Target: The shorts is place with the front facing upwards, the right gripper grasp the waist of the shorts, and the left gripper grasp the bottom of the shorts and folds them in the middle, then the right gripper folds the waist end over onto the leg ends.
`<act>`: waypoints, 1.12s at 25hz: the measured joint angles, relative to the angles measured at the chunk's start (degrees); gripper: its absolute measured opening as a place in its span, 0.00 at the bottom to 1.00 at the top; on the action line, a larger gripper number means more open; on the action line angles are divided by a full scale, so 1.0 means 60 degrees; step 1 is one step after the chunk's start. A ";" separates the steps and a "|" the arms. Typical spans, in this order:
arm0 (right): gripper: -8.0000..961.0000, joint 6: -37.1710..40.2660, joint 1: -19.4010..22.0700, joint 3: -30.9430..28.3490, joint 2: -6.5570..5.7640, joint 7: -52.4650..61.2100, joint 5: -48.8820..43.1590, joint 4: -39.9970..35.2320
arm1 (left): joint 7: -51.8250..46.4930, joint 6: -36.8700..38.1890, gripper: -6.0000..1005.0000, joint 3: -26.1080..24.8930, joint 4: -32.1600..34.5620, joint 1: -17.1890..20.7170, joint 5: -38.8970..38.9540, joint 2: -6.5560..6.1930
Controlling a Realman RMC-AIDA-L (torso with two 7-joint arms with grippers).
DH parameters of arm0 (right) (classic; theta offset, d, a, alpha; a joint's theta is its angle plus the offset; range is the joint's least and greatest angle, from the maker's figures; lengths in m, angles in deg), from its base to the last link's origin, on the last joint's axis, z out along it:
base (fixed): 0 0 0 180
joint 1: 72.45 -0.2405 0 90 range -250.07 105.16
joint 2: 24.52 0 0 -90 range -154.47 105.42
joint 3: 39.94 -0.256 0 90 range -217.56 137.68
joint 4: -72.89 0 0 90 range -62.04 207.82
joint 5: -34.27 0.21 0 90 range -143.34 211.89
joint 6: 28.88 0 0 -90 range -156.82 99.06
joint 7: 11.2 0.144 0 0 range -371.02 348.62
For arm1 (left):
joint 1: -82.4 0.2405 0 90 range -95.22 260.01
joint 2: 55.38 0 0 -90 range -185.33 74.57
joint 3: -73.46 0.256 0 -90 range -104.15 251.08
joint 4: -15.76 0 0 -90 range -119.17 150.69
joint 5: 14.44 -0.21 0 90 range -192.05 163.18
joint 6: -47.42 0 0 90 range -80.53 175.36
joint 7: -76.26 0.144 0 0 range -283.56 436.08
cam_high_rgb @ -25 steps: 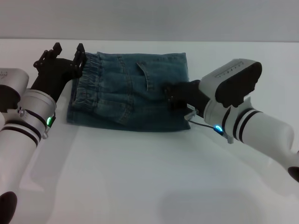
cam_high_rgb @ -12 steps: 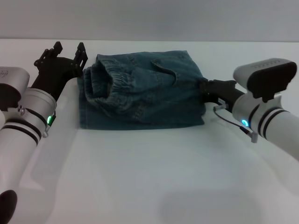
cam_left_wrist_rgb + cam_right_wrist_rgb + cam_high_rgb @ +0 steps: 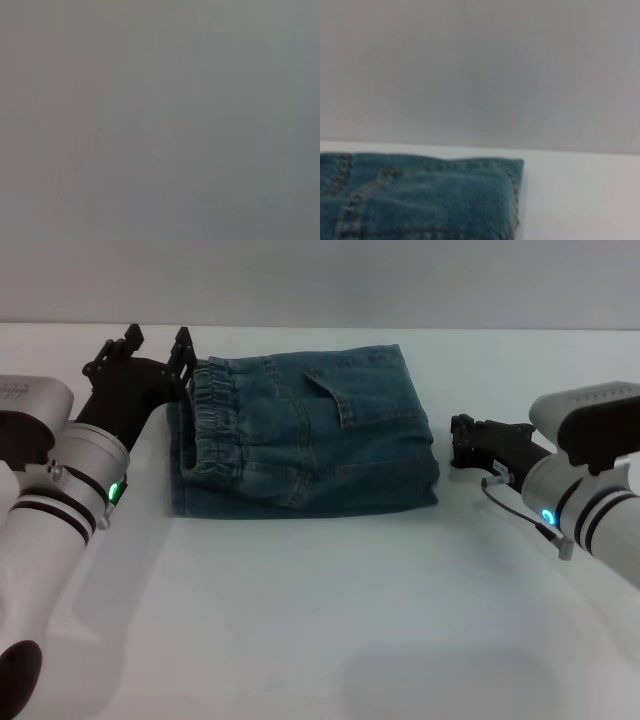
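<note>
A white table (image 3: 320, 620) runs back to a plain grey wall, and the near half of it is bare. Nearest on the left is the left arm, its green ring lit, reaching away toward the far left of the table. On the right, the right arm with its blue ring comes in from the edge at about the same depth.

The right gripper (image 3: 462, 445) points at the shorts (image 3: 310, 435) from their right side. It is just beside the folded edge but apart from it, with white table showing between. It holds nothing; whether its fingers are parted or closed cannot be told from here. The right wrist view shows only a corner of the denim low down, lying flat on the table with the grey wall behind.

The shorts lie folded into a thick, roughly square bundle, middle of the table toward the back. The waist (image 3: 208, 425), gathered and ruffled, sits on top along the left side of the bundle. A stitched pocket (image 3: 335, 400) shows on the upper layer.

Farthest back on the left, the left gripper (image 3: 158, 345) stands at the far left corner of the bundle, right by the waist. Its prongs are spread apart and point level toward the back wall, gripping nothing. The left wrist view shows only flat grey
</note>
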 joint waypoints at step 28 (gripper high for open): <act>0.01 0.1123 0.3068 -0.2368 -0.0059 -0.3480 -0.0263 0.3266 | -0.0885 -0.2269 0.61 0.2406 0.0210 -0.0881 0.0059 0.0015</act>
